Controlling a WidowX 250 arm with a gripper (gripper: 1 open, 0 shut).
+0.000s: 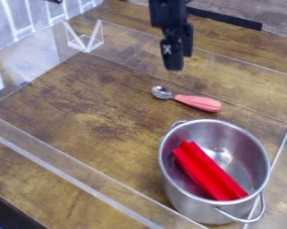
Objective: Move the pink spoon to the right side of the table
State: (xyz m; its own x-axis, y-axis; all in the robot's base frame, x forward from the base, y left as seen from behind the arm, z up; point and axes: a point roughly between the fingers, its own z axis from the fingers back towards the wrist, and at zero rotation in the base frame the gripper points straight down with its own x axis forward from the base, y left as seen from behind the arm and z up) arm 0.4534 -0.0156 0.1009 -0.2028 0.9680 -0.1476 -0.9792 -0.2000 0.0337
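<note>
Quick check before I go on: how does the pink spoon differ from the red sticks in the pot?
The pink spoon lies flat on the bare table; the red sticks lie slanted inside the steel pot. The spoon is shorter, with a pale salmon handle and a shiny silver bowl; the sticks are longer, deeper red, with no metal end visible. Neither is held: the gripper hangs above the spoon.

one pink spoon (189, 98), one steel pot (213, 170), two red sticks (206, 172)
</note>
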